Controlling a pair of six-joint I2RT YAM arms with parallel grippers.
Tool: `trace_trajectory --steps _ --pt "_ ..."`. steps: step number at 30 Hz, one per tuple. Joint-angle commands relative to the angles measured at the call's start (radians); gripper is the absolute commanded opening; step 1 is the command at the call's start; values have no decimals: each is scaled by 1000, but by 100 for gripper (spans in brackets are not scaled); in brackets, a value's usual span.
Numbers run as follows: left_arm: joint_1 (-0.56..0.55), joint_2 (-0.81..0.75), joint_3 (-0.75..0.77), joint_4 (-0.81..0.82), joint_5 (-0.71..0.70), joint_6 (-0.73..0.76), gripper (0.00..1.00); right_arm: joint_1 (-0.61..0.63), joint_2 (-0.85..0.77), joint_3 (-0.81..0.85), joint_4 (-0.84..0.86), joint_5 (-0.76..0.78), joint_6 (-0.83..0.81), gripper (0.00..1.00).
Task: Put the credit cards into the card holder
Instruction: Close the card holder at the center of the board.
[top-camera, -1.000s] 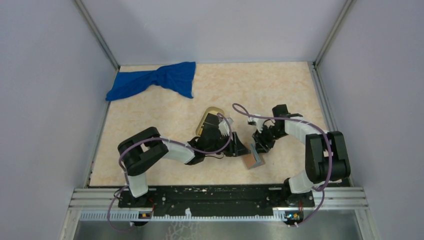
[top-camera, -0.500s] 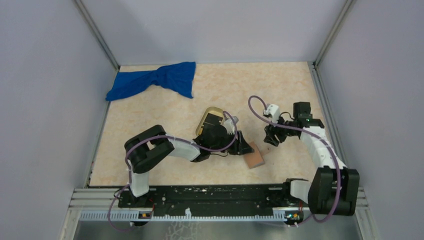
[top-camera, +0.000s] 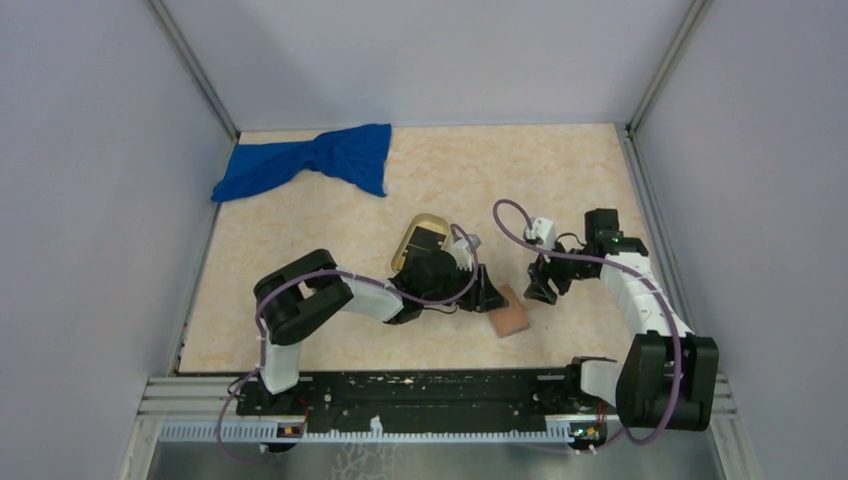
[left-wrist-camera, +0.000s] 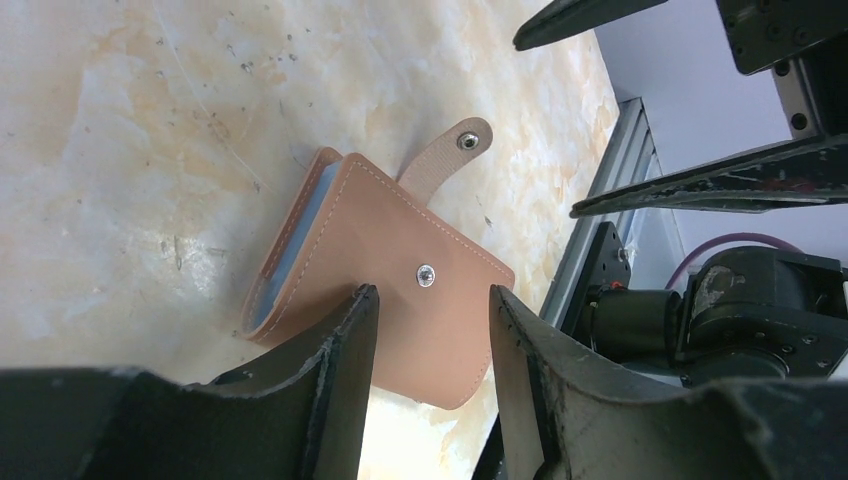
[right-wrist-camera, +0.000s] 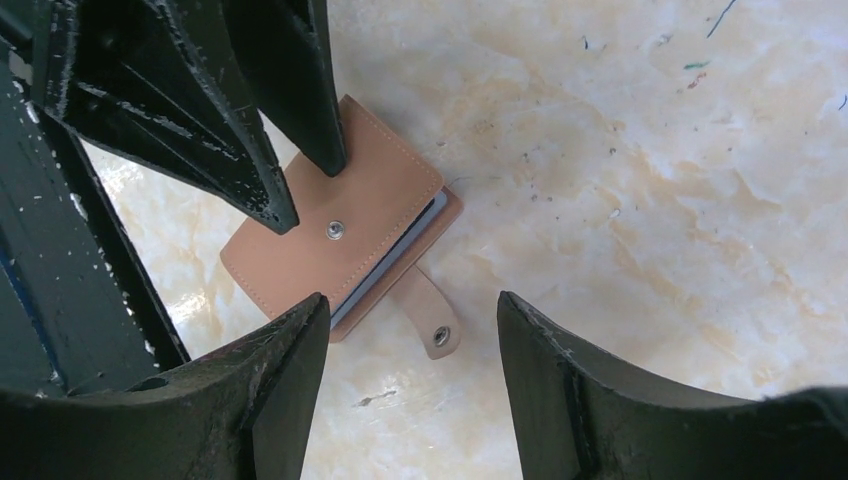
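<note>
Lying folded on the table, strap unsnapped, the card holder sat under the open left claw and open right claw; cards unseen, probably inside.

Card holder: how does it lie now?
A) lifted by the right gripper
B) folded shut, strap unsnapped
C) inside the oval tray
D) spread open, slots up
B: the card holder lies folded on the table, its strap sticking out unfastened.
</note>
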Motion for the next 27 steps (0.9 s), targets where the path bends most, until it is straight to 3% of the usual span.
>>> trace_trajectory --steps 1,10,16,27 --pt "0 34 27 -1 -12 40 52 -14 26 14 52 37 74 62" --pt "-1 36 56 -54 -25 66 49 -22 82 -6 153 166 240 58" --pt "-2 40 71 -94 -42 67 44 -29 187 18 97 193 227 39" --pt "-3 49 82 -113 -47 73 38 -49 223 41 28 153 198 27"
